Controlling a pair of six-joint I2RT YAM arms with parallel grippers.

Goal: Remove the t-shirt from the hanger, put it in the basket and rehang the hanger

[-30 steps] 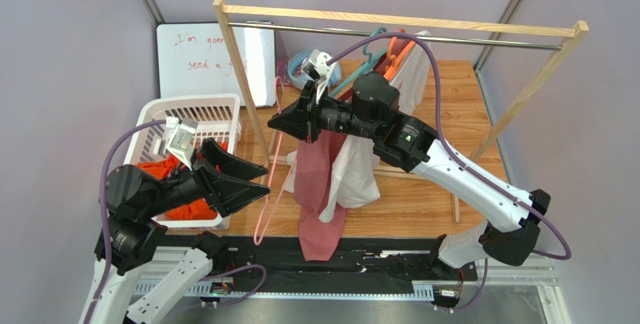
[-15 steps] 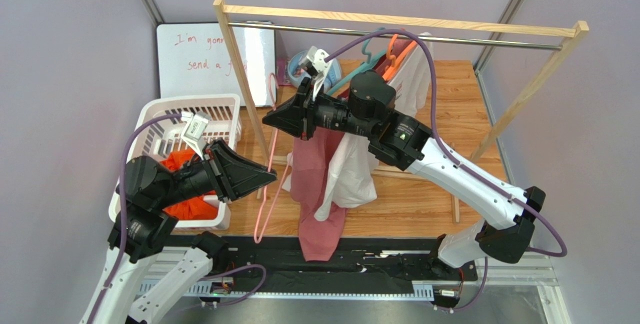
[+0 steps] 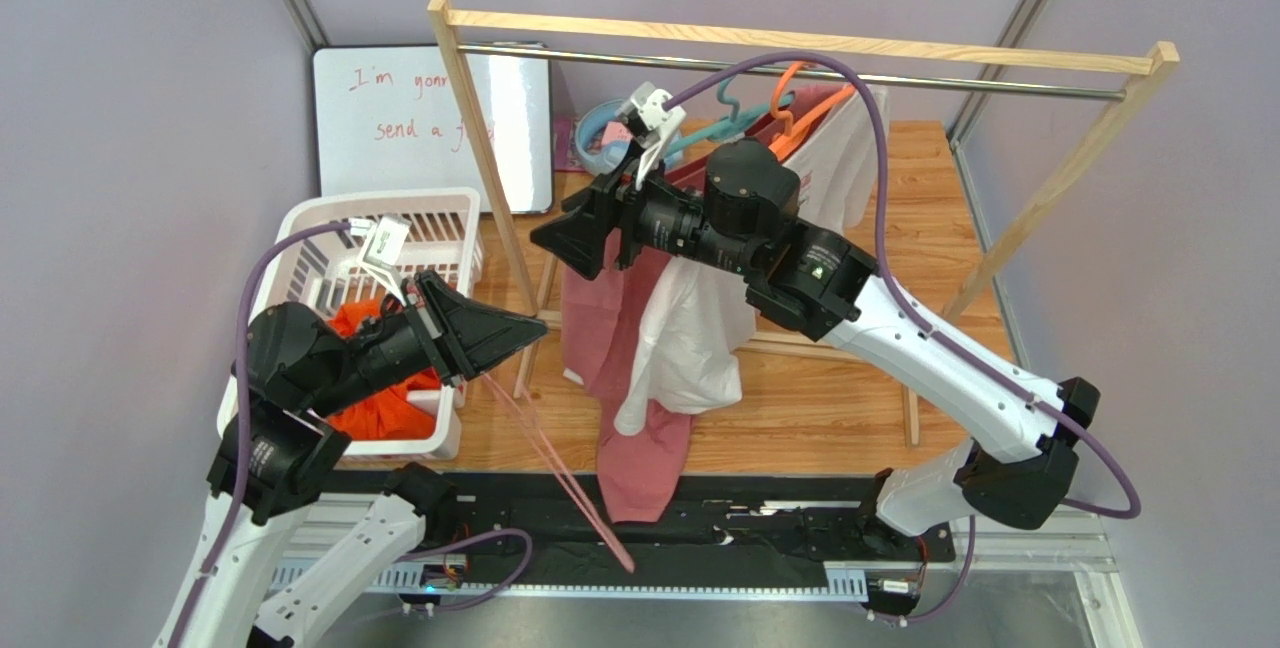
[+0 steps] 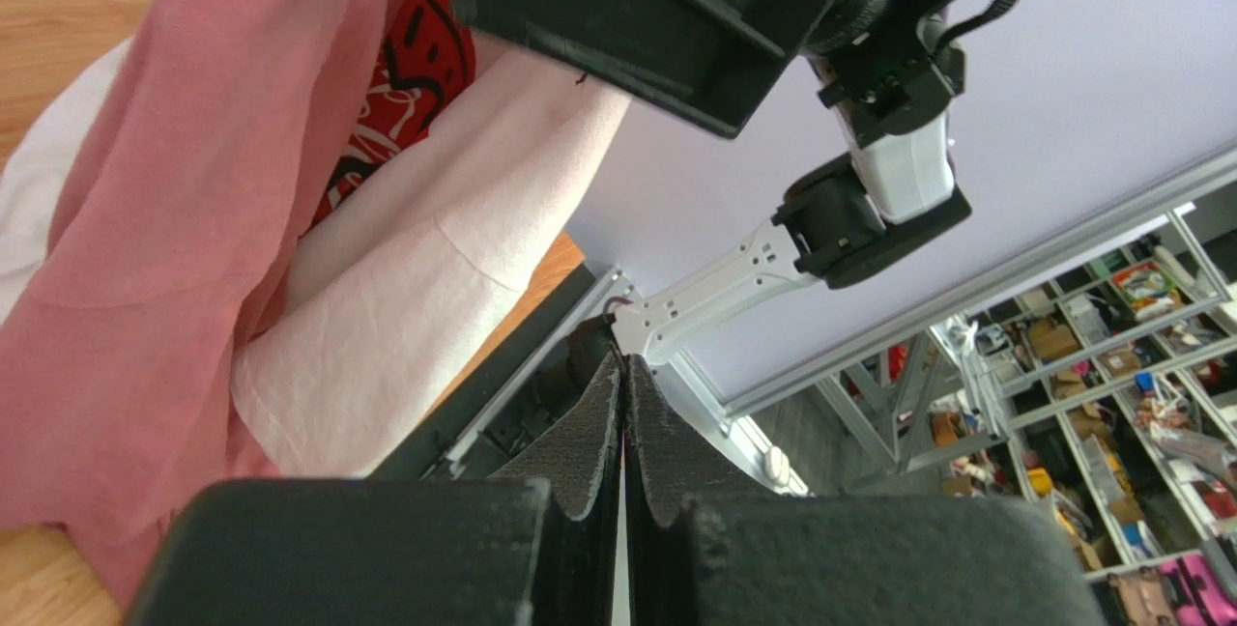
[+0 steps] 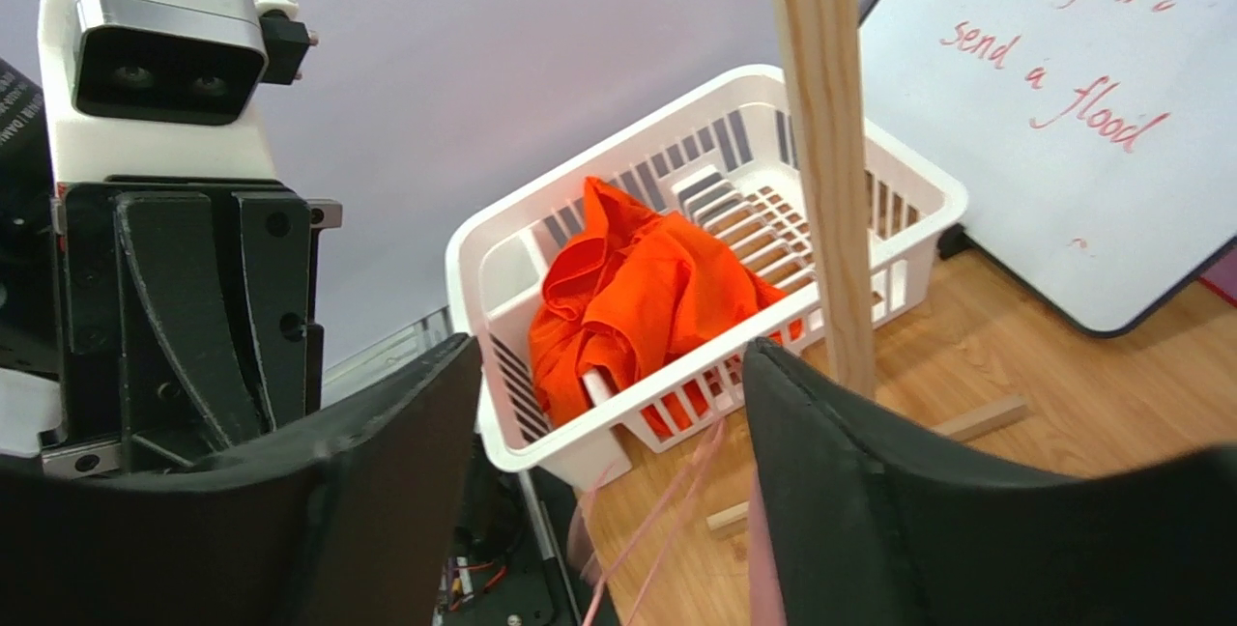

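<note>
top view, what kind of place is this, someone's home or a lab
Most likely a robot lab staged as a laundry corner: a wooden clothes rack with shirts, a white laundry basket, and cluttered storage shelves beyond.

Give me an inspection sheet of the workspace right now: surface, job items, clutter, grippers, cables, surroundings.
Surface: wooden tabletop carrying a wooden clothes rack.
Job's things: pink t-shirt and white t-shirt hang from the rack. An orange hanger and a teal hanger are on the rail. A pink hanger slants below the left gripper; cannot tell whether it is held.
Clutter: white basket holding an orange garment; whiteboard behind it.
Grippers: left gripper shut, fingers pressed together; right gripper open, by the pink t-shirt.
Cables: purple cable arcs over the right arm near the rail.
Surroundings: pale lavender walls.
</note>
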